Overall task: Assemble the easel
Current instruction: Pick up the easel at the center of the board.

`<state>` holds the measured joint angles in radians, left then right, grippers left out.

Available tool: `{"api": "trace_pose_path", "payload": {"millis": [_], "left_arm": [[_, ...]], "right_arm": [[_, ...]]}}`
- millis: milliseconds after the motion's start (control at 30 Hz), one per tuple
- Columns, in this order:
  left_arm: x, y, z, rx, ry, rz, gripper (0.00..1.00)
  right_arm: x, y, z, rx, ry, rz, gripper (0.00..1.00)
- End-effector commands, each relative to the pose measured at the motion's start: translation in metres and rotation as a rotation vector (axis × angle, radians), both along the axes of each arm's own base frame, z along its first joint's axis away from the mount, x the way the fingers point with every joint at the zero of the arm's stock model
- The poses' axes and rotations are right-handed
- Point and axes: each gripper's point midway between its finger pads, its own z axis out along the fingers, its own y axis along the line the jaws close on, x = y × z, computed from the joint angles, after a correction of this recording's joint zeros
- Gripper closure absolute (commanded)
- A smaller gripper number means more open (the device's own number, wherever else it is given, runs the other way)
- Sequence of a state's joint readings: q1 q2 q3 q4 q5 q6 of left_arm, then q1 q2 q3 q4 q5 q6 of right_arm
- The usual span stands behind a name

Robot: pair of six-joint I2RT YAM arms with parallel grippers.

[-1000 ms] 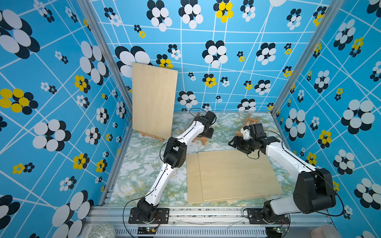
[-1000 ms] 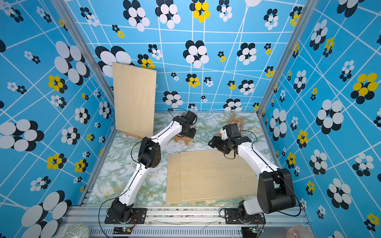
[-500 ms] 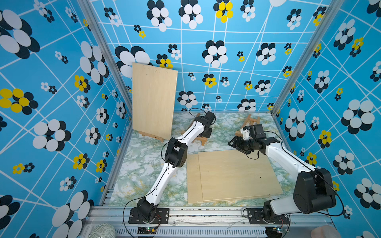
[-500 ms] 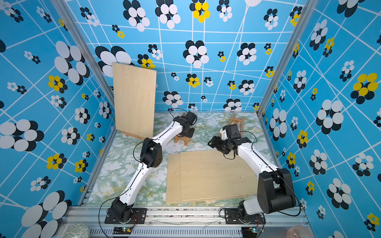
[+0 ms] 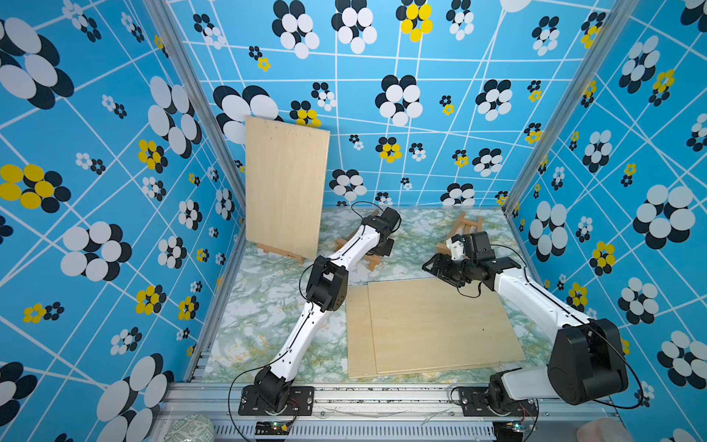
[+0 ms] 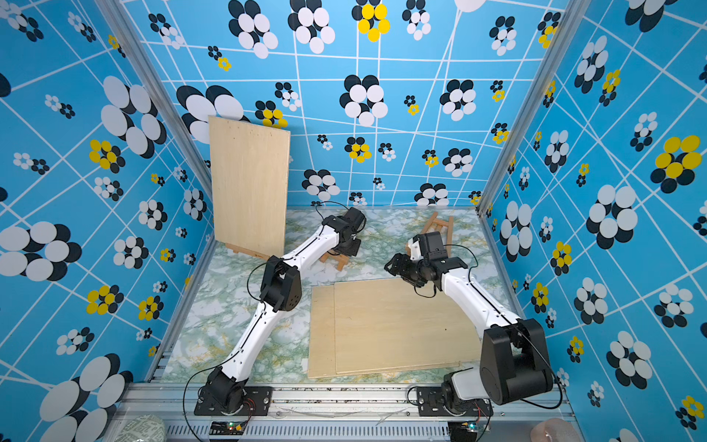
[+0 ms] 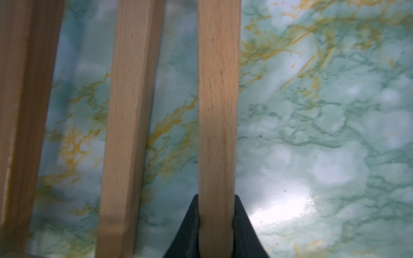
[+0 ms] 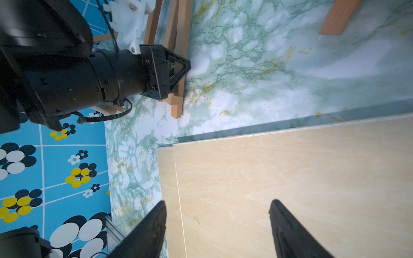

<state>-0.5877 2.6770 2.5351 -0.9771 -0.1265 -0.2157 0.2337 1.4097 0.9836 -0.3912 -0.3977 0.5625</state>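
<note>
The easel [image 5: 373, 263] lies flat on the table [image 5: 267, 306] near the middle of the back edge. In both top views the left arm [image 5: 333, 283] covers most of it. The left wrist view shows three of its bars running side by side. The left gripper [image 7: 216, 201] is clamped on the outermost bar [image 7: 216, 100], with one finger [image 7: 190, 225] pressed against each side of it. The right wrist view shows the same grip from the side, at the edge of the frame. The right gripper [image 8: 218, 203] is spread wide with nothing between its jaws. It hangs just above the back edge of the flat boards [image 5: 432, 325]. These are two stacked sheets at the front right of the table, and the lower sheet shows as a strip along the left side. A second frame [image 5: 465, 225] lies in the back right corner, partly behind the right arm [image 5: 528, 294]. In the back left corner an upright board [image 5: 285, 187] stands on a small stand [image 5: 279, 250].
</note>
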Motion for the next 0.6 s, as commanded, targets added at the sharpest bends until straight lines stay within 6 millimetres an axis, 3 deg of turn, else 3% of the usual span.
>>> {"api": "trace_pose_path", "payload": {"millis": [0, 133, 333, 433, 567], "left_arm": [[-0.015, -0.016, 0.057, -0.079, -0.027, -0.057, 1.0], [-0.027, -0.031, 0.114, -0.199, -0.058, -0.102, 1.0], [-0.058, -0.037, 0.196, -0.367, -0.075, -0.139, 1.0], [-0.069, -0.036, 0.229, -0.433, -0.099, -0.148, 1.0], [-0.076, -0.037, 0.256, -0.521, -0.118, -0.148, 1.0]], "right_arm": [[0.001, -0.001, 0.011, -0.004, -0.052, -0.012, 0.26], [0.005, -0.001, 0.012, -0.004, -0.076, -0.009, 0.26], [0.025, 0.005, 0.011, 0.044, -0.124, -0.036, 0.23], [0.037, 0.017, 0.013, 0.098, -0.164, -0.006, 0.22], [0.053, 0.03, 0.015, 0.121, -0.2, 0.043, 0.21]]}}
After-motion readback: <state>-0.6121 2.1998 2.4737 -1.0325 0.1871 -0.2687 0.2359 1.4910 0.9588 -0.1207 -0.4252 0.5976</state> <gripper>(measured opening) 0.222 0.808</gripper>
